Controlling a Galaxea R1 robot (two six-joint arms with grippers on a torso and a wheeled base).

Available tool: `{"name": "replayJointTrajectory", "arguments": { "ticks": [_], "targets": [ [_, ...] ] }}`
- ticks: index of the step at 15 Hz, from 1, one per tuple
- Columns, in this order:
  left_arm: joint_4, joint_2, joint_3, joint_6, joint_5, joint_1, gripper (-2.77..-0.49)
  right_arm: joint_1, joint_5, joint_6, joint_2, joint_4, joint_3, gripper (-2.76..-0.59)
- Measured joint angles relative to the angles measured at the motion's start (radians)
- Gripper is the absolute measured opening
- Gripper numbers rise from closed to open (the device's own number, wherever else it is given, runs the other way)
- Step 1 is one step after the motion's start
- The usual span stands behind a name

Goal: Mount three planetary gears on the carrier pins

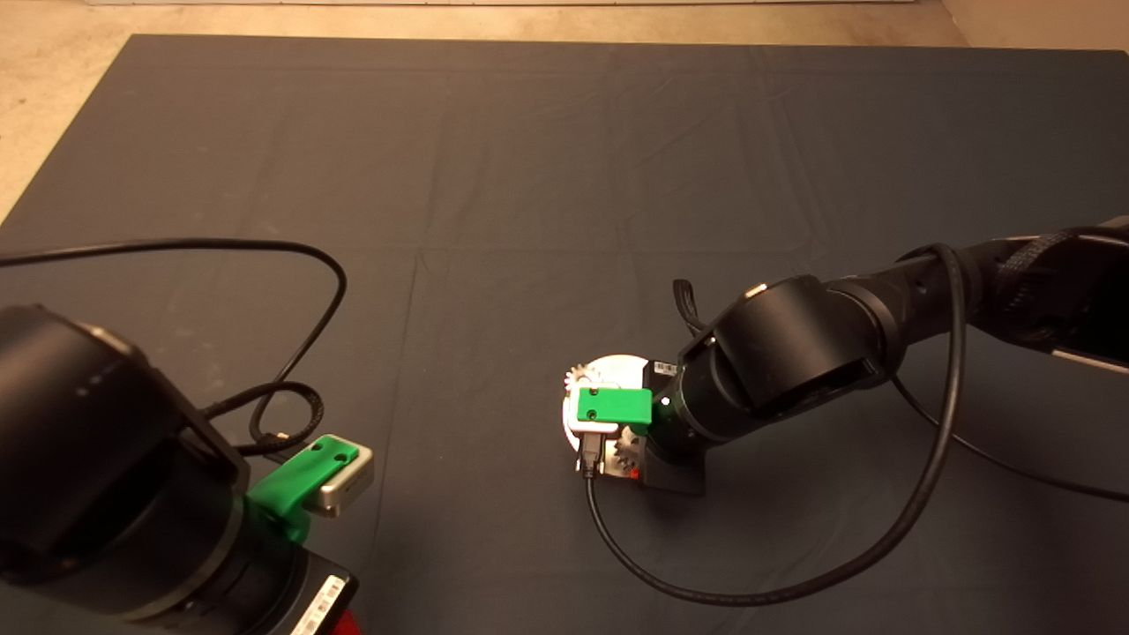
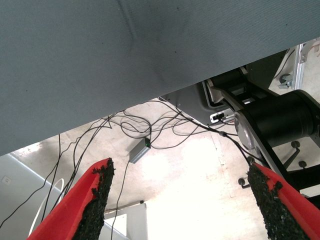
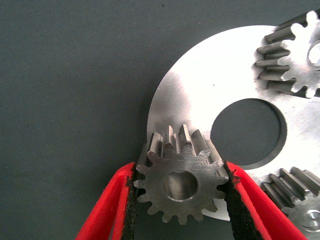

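The right gripper [image 3: 180, 200] holds a small silvery gear [image 3: 181, 181] between its two red fingers [image 3: 107, 205], the black pads pressed against the teeth on both sides. The gear lies flat, bore up, over the edge of the round silver plate [image 3: 200, 85]; whether it sits on a pin cannot be told. Two more gears lie on the same plate: one [image 3: 295, 55] across the large central hole [image 3: 248, 131] from the held gear, and another [image 3: 297, 197] just beside the gripper's other finger, with a bright pin end [image 3: 314, 218] showing in its bore. The pin under the far gear is washed out by glare.

From above, the right gripper [image 1: 609, 441] hangs over the plate [image 1: 617, 366] near the middle of the dark mat [image 1: 529, 176], its green bracket [image 1: 615, 407] covering part of the disc. One gear [image 1: 579, 377] peeks out at the plate's far-left rim and another [image 1: 628, 451] shows just under the bracket. A black cable [image 1: 794, 591] loops from the wrist across the mat. A small label on the wrist is too small to read.

The left gripper [image 2: 182, 200] waits at the lower left edge of the mat, fingers [image 2: 97, 200] spread wide and holding nothing. Its view shows the mat's edge, loose cables and a small grey box [image 2: 140, 150] on the floor. A white sticker [image 1: 319, 604] on the left arm carries print that cannot be read.
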Motion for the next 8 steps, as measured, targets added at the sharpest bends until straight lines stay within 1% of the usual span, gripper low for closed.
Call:
{"name": "replayJointTrajectory", "arguments": {
  "ticks": [8],
  "targets": [
    [0.0, 0.0, 0.0, 0.0, 0.0, 0.0, -1.38, 0.0, 0.0, 0.0, 0.0, 0.0, -0.001, -2.28]
  ]
}}
